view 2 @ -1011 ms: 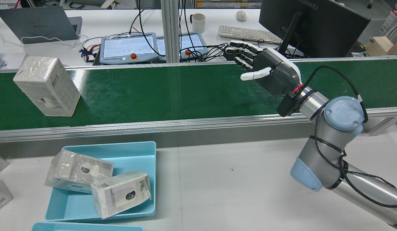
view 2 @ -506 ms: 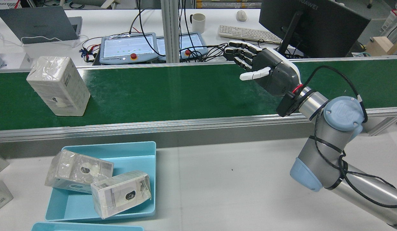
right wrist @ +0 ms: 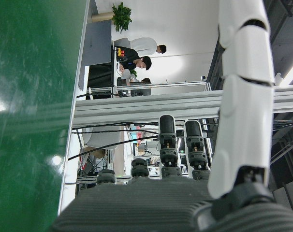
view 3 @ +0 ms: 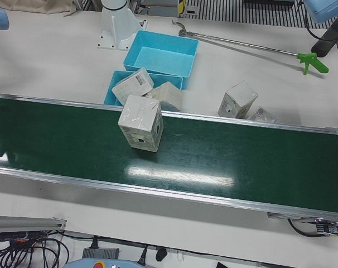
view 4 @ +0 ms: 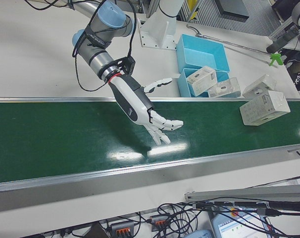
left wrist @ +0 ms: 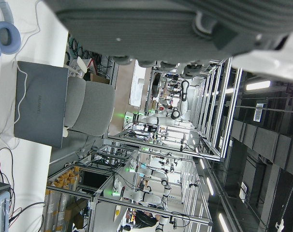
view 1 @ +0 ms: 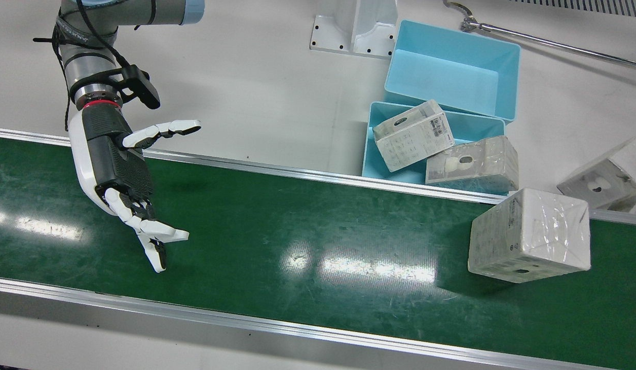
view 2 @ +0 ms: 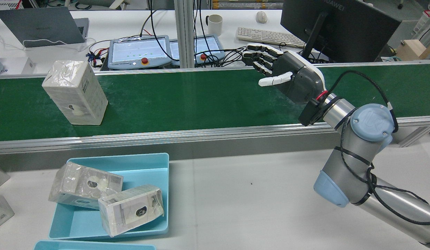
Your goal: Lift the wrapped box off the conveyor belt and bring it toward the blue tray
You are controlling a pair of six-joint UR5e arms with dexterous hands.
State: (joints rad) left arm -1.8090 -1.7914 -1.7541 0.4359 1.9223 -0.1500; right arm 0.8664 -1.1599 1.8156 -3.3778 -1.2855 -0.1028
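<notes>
A white wrapped box [view 2: 76,93] stands upright on the green conveyor belt [view 2: 187,100], left of centre in the rear view; it also shows as the box [view 1: 528,236] and the box [view 3: 140,123]. My right hand [view 2: 288,76] hovers open over the belt's far right part, fingers spread, well apart from the box; it appears again as the right hand [view 1: 128,180] and the right hand [view 4: 140,106]. The blue tray [view 2: 117,158] sits on the table before the belt and holds two wrapped boxes. Only the left hand's palm [left wrist: 185,24] shows, in its own view.
A second blue tray [view 1: 451,67] lies behind the first. More wrapped boxes [view 3: 238,100] rest on the table beside the belt, with a long grabber tool [view 3: 241,44] nearby. Beyond the belt are teach pendants [view 2: 138,52], a keyboard [view 2: 267,35] and a monitor [view 2: 340,27].
The wrapped box has ridden the belt to the right in the rear view, nearer my right hand. The right hand has stayed in place over the belt, still open.
</notes>
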